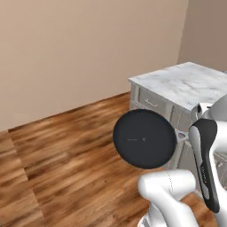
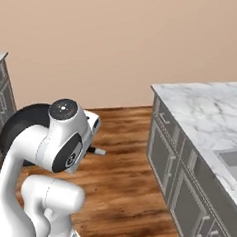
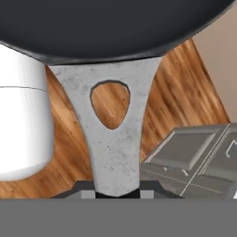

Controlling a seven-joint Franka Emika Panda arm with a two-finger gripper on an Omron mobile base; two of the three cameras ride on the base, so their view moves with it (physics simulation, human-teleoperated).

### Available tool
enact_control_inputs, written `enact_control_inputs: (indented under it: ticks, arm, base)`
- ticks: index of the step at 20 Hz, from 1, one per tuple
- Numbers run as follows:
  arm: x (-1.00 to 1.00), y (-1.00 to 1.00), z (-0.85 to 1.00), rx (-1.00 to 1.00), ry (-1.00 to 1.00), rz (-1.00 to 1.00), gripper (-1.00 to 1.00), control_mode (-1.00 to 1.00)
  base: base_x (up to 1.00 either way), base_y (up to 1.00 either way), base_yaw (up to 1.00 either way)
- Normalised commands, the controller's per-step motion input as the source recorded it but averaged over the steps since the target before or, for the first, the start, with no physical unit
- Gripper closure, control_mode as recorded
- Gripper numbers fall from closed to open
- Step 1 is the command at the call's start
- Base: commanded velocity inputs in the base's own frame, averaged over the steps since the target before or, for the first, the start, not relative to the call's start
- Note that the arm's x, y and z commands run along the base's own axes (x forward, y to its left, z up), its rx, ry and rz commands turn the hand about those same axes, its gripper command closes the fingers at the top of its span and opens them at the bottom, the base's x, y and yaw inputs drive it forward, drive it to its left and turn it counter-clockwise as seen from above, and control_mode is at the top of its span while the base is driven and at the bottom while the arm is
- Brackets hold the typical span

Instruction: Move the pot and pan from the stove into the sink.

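The fingers [image 3: 117, 193] are closed on the grey handle of the pan [image 1: 144, 138], its black dish just beyond them, over the wood floor [image 1: 66, 150].

Even, soft, rendered light in every view; no hard shadows or glare; edges look slightly soft and low in resolution.

Pan [image 1: 144, 138]: round, flat black, held up off the floor, tilted so its dark disc faces the left base camera, in front of the grey cabinet. Hand view: speckled grey metal handle bracket with a teardrop hole runs from the pan rim down into the tool [image 3: 117, 194], clamped on its end. Sink [image 2: 234, 159]: grey basin corner in the marble worktop [image 2: 201, 111], at the right edge of the right base view.
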Motion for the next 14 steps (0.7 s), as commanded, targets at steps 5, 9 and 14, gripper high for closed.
enact_control_inputs:
  ticks: [5, 9, 14]
  arm:
    - [0.00, 0.00, 0.00, 0.00, 0.00, 0.00, 1.00, 1.00]
    - [0.00, 0.00, 0.00, 0.00, 0.00, 0.00, 1.00, 1.00]
    - [0.00, 0.00, 0.00, 0.00, 0.00, 0.00, 1.00, 1.00]
  base:
    - [0.00, 0.00, -0.50]
    - [0.00, 0.00, -0.50]
    - [0.00, 0.00, -0.50]
